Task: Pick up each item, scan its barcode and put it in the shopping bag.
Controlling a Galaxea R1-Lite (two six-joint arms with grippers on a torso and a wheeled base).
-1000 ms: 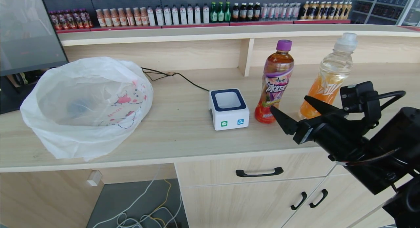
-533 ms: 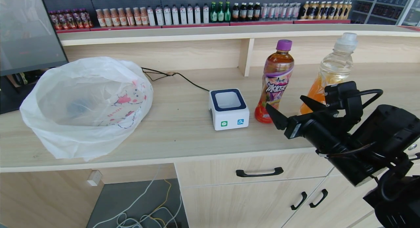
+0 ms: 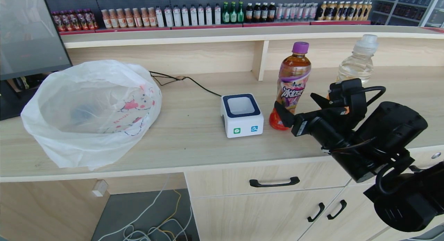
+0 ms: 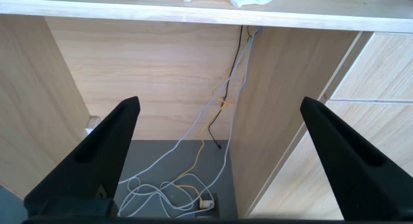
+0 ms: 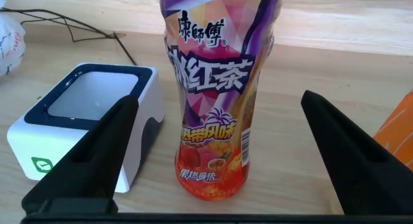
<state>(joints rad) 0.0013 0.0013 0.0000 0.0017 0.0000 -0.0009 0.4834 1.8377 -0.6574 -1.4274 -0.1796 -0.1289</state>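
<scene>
1. Purple-capped bottle (image 3: 293,85): stands upright on the desk (image 3: 194,140), just to the right of the scanner (image 3: 241,114). The cap is purple and the liquid in the neck is amber-brown. The wrap label is purple and white above, turning orange-red with printed fruit at the base. The waist is pinched in at mid-height.

2. Right hand (image 3: 294,100): fingers spread wide and level with the lower half of the purple-capped bottle. In the right wrist view the bottle stands between the two fingers with a gap on each side, and no contact is seen.

3. Second bottle (image 3: 357,59): upright, to the right of the first. It has a clear body and a whitish cap. Its lower part, with an orange label, is largely hidden behind the right hand.

4. Scanner: a white box with a dark blue frame around its top window. A black cable (image 3: 187,79) runs from it towards the back of the desk.

5. Shopping bag (image 3: 92,109): translucent white plastic with a pink cartoon print, standing at the left end of the desk with its mouth open. A dim dark shape shows inside; what it is cannot be told.

6. Left hand (image 4: 219,104): fingers spread, holding nothing. It sits below the desk edge, facing an open bay with loose wires (image 4: 187,179) on the floor.
</scene>
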